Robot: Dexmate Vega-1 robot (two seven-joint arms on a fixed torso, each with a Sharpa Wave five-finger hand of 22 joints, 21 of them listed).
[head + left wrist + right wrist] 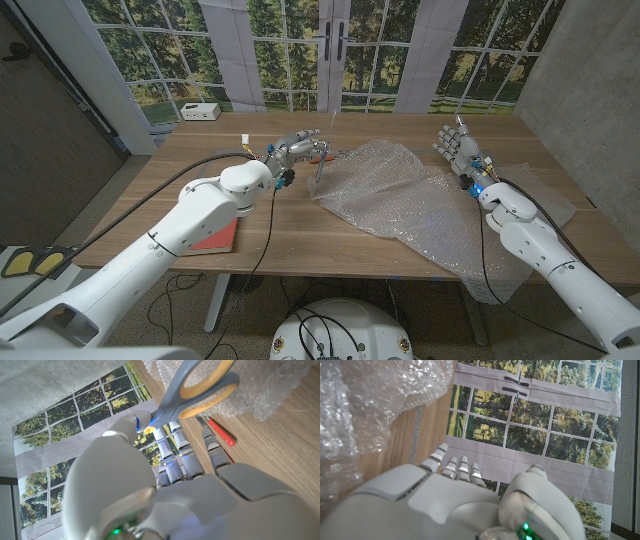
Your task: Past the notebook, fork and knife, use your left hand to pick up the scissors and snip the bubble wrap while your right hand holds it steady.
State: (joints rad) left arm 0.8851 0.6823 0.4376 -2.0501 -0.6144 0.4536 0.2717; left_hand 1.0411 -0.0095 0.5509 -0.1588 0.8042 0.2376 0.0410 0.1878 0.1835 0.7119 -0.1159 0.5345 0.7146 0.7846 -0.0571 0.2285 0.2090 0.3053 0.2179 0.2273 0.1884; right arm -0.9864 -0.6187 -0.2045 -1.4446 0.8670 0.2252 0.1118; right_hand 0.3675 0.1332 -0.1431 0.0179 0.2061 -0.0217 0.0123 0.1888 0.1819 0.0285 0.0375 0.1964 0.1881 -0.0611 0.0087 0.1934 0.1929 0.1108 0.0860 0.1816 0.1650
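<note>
My left hand (298,150) is over the table's far middle and grips the scissors (318,178), which hang down at the left edge of the bubble wrap (400,195). In the left wrist view the scissors' grey and yellow handles (195,390) stick out past my left hand (165,495), pinched between thumb and fingers. The bubble wrap (260,385) lies just beyond them. My right hand (458,146) is raised near the wrap's far right side, fingers spread and holding nothing. The right wrist view has the bubble wrap (365,405) beside my right hand (460,495).
A red notebook (215,236) lies near the table's front left, partly under my left arm. A red-handled piece of cutlery (220,430) lies on the wood by the wrap. A white box (200,111) sits on the table's far left corner.
</note>
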